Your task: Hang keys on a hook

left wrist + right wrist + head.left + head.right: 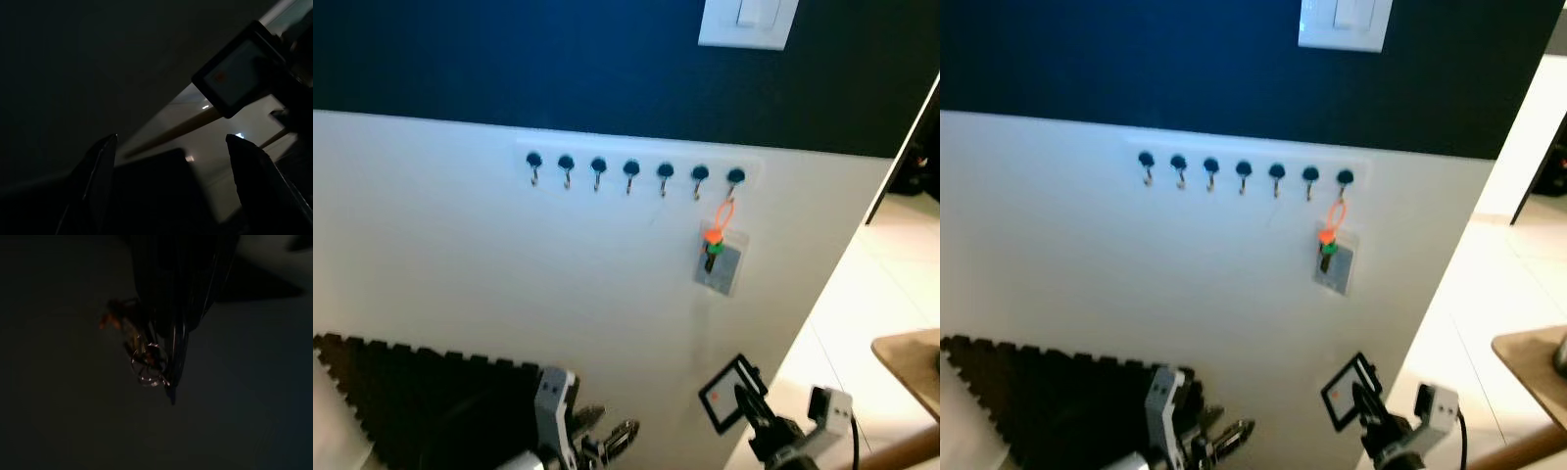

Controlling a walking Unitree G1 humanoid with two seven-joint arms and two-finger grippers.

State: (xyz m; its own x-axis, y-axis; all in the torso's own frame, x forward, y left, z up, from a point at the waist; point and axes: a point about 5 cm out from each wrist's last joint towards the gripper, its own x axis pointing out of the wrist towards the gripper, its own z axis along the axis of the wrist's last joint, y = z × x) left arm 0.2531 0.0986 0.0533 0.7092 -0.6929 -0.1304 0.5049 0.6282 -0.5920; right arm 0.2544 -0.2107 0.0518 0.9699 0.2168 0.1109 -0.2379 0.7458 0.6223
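Down low, the left hand [171, 161] hung with its fingers [98, 171] spread apart, gripping nothing. The right hand [168, 345] sat low too, pinched together on the keys [146, 364] (dark, just a ring glinting). Up on the white wall [460, 264], the hook row [631, 171] carried an orange-looped tag [718, 255] on its rightmost hook.
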